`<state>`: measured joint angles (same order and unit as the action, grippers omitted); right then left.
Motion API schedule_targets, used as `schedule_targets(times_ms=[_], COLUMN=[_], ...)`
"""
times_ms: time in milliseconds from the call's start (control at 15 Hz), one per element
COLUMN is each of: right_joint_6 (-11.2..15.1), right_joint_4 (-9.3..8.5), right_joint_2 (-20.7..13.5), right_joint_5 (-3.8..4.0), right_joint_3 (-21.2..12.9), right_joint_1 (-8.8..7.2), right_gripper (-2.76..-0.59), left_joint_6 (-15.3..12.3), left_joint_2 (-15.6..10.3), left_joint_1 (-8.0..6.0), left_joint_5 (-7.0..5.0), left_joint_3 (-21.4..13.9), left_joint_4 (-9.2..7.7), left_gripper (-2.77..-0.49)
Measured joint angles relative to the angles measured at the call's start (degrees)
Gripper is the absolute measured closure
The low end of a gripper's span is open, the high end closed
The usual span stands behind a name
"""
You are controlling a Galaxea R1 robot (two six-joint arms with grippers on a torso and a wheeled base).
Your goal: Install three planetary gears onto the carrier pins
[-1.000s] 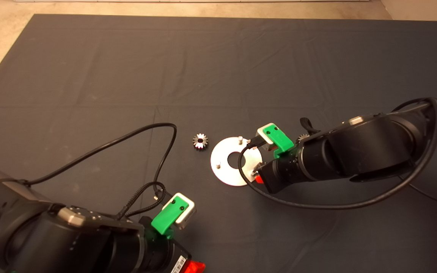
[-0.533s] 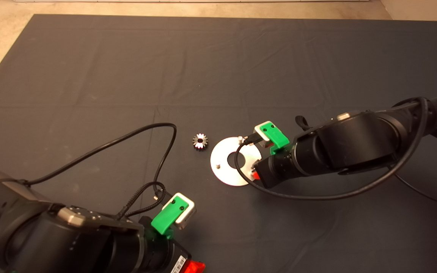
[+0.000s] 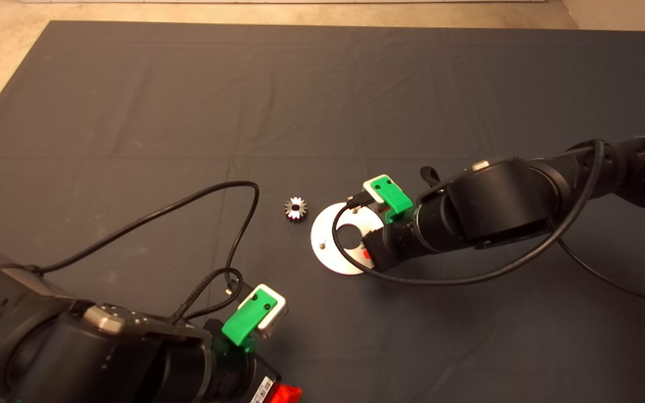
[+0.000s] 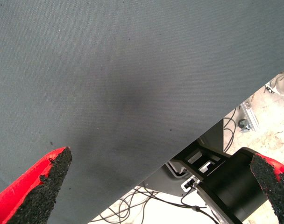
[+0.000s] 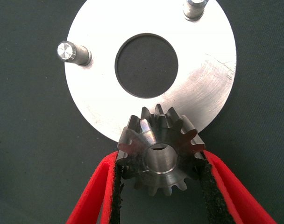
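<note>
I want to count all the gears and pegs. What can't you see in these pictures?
- Third carrier pin: hidden in the right wrist view by the held gear, in the head view by the right gripper.
- Third planetary gear: not visible in any view; only the held one and the loose gear show.
- Left gripper: shows only mat, no parts.

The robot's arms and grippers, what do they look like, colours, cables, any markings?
Both arms are black, rounded and tube-like. Each carries a green bracket with a pale block near the wrist and a looping black cable. The left gripper and right gripper each have two red fingers lined with rough black pads. A white barcode label sits near the left wrist.
</note>
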<state>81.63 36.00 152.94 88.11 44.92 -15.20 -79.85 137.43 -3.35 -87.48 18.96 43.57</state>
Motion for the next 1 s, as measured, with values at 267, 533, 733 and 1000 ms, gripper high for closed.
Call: schedule_targets(times_ms=[267, 533, 733, 1000], right_joint_6=[-0.2, -0.4, -0.4, -0.4], right_joint_4=[0.0, -0.01, -0.01, -0.01], right_joint_2=[0.1, 0.1, 0.1, 0.1], right_joint_5=[-0.02, 0.0, -0.01, 0.0], right_joint_3=[0.3, 0.3, 0.3, 0.4], right_joint_1=[0.11, 0.35, 1.07, 1.07], right_gripper=[-1.0, -1.0, -1.0, -1.0], left_joint_6=[0.0, 0.0, 0.0, 0.0], left_joint_2=[0.0, 0.0, 0.0, 0.0], left_joint_1=[0.0, 0.0, 0.0, 0.0], left_joint_5=[0.02, 0.02, 0.02, 0.01], left_joint_3=[0.0, 0.0, 0.0, 0.0], left_joint_4=[0.0, 0.0, 0.0, 0.01], left_gripper=[-2.77, -2.77, -2.77, -2.77])
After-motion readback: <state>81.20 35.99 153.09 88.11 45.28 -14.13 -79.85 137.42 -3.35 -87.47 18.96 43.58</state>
